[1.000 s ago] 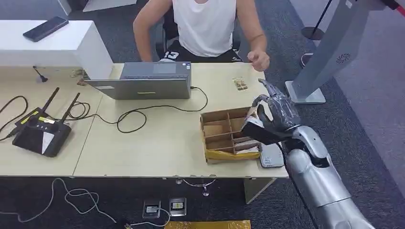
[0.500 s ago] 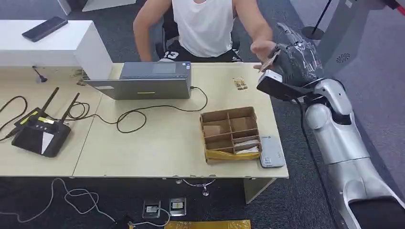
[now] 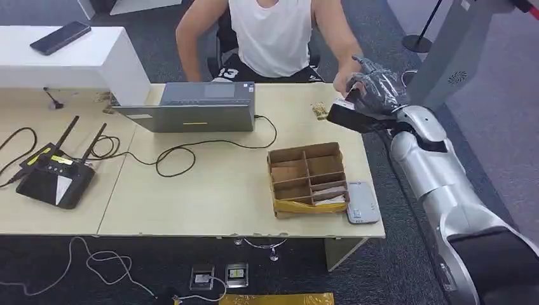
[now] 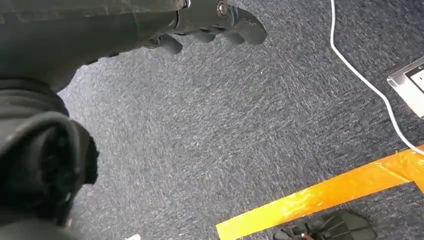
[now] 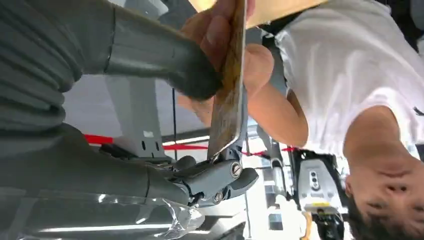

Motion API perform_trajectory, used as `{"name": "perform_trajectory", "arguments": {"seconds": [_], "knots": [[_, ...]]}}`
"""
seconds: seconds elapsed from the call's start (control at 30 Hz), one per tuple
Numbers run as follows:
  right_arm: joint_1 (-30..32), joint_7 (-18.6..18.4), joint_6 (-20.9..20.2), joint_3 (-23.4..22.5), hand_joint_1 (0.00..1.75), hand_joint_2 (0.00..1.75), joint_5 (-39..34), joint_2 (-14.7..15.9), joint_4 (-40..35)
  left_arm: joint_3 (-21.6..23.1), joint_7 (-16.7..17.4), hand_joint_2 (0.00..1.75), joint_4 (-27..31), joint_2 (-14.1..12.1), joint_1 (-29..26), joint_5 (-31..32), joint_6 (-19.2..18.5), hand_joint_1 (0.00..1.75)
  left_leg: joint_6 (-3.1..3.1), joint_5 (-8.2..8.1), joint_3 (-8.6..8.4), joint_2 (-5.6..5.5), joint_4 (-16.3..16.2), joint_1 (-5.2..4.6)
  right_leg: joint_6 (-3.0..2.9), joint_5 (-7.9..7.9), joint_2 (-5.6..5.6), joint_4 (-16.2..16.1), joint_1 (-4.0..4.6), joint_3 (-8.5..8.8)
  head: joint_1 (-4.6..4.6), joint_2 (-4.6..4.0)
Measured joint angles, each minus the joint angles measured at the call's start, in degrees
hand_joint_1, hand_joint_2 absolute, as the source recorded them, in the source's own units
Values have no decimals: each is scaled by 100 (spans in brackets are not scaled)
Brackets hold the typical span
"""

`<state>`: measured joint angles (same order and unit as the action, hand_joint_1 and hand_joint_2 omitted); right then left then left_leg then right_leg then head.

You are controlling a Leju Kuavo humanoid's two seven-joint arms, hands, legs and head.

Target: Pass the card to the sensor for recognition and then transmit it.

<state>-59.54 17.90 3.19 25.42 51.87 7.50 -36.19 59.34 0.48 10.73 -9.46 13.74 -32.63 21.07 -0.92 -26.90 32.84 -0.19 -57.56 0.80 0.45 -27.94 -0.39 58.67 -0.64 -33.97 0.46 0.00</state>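
My right hand [image 3: 376, 89] pinches the card [image 5: 227, 95] between thumb and fingers, beyond the desk's [image 3: 210, 190] far right corner. The person's hand [image 5: 220, 30] also grips the card's far end, hiding it. Seen edge-on, its long axis runs from my fingers toward that hand. My left hand [image 4: 210, 22] hangs empty, fingers open and extended.

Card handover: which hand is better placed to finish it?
Right. The right hand already pinches the card at the person's hand; the left hand hangs over the floor.
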Motion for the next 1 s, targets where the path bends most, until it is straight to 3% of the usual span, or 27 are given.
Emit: {"name": "perform_trajectory", "arguments": {"seconds": [0.3,0.57,0.7,0.83,1.0], "knots": [[-3,33,600,85,0,175,7,-22,513,0,0,0,0,9,-33,-50,48,0,0,0,-1,1,0,1,0,0,5,0,0,-2,-2,0],[-23,402,2595,35,0,175,-164,177,524,0,-37,0,0,20,-106,-127,214,0,0,0,-6,3,-3,0,0,0,7,-2,0,-3,0,0],[-74,474,3159,-92,0,175,-241,306,509,2,481,0,0,120,92,-13,155,0,1,0,-6,2,-5,-2,5,4,7,-3,-3,-2,-2,0],[-107,476,3362,-499,0,175,20,476,381,2,614,0,4,168,226,-67,196,0,1,1,-14,8,-7,-2,10,8,10,-3,-4,0,-4,0],[-106,909,3366,-1616,0,175,429,796,74,2,614,0,2,186,164,-149,269,0,2,-2,-8,8,-7,-2,10,8,7,-5,-5,-1,-2,0]]}}
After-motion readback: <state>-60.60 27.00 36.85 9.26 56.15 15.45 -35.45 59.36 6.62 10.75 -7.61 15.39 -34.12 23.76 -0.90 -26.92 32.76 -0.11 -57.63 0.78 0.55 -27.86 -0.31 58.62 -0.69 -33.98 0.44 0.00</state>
